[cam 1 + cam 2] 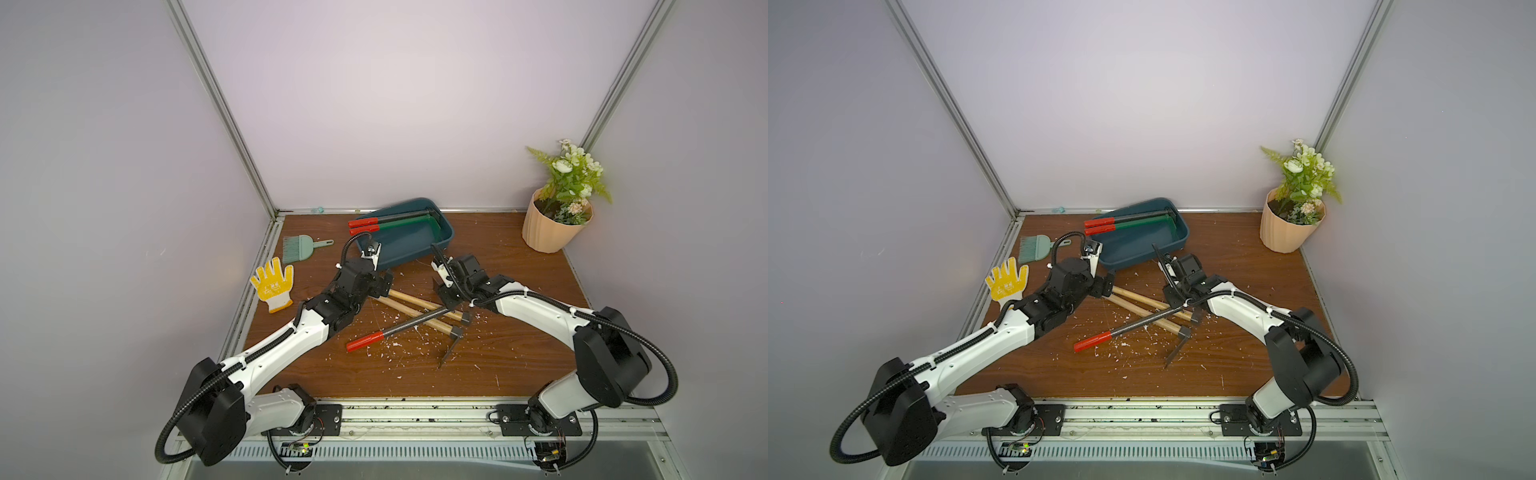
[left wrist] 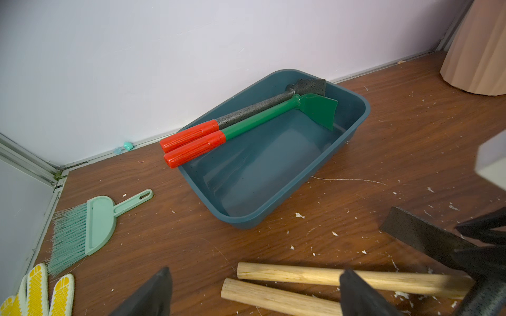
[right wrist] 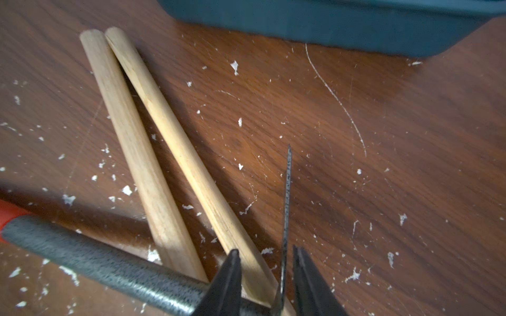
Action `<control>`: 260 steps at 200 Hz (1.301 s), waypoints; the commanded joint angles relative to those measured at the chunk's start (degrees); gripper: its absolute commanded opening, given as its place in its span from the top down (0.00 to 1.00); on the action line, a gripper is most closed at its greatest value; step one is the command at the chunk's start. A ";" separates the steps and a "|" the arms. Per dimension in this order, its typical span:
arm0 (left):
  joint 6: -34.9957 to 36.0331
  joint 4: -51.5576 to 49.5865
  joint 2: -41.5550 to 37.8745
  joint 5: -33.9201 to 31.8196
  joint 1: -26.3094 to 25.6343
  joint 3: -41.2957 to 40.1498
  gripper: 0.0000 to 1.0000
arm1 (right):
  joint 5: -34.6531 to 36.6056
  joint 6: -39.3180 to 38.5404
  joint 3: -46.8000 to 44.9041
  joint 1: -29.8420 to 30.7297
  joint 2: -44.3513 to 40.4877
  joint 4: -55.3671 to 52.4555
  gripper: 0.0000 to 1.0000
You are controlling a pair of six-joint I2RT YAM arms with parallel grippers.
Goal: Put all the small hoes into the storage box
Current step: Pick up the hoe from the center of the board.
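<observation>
Near the storage box [image 1: 409, 243], my right gripper [image 3: 265, 249] straddles the small hoe [image 3: 109, 262], jaws slightly apart; its thin blade [image 3: 286, 205] could slip when pinched.

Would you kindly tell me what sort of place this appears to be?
Probably a robot test cell staged as a gardening bench: aluminium-framed walls, two small hoes in a teal storage box, and a potted plant.

Behind right fingers [image 3: 227, 281]: joint of small hoe [image 3: 109, 265] shaft and blade, concealed. Beyond fingertips: storage box [image 3: 328, 27], blurred, cropped at view edge. Beside left fingers [image 2: 153, 298]: yellow glove [image 2: 35, 287], cropped. Contact of right fingers with blade: not determinable in any view.
</observation>
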 commanded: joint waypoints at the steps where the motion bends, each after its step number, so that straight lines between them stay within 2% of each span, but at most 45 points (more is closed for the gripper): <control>1: -1.84 -0.43 -1.79 -1.11 0.54 -0.58 0.04 | 2.88 -0.48 3.56 0.37 2.04 0.94 0.65; 28: -1.83 -0.63 -1.89 -1.58 0.51 -0.57 0.04 | 3.64 -0.75 4.78 0.35 3.73 1.65 0.65; 58: -1.83 -0.45 -0.93 -1.37 0.55 -0.38 0.04 | 3.20 -0.28 5.83 0.37 5.42 2.83 0.70; 131: -1.58 -0.78 -0.47 -1.54 0.53 -0.29 0.04 | 2.09 0.18 6.37 0.33 6.65 4.08 1.00; 160: -1.58 -0.67 -0.72 -0.40 0.53 -0.25 0.04 | 4.32 -1.38 8.77 0.23 4.93 2.74 1.00; 186: -0.22 -1.17 0.45 9.06 0.57 0.91 0.04 | 6.58 -4.25 14.18 0.23 2.10 0.36 1.00; 219: 3.69 -5.07 3.41 26.24 0.56 4.72 0.06 | 7.86 -8.98 17.97 -0.21 -2.35 1.23 1.00; 239: 7.50 -9.47 5.53 36.14 0.61 7.41 0.12 | 6.80 -11.84 18.98 -1.06 -4.80 3.18 1.00; 260: 9.83 -12.93 7.62 39.04 0.62 9.32 0.18 | 4.33 -13.48 19.66 -1.64 -6.55 4.84 1.00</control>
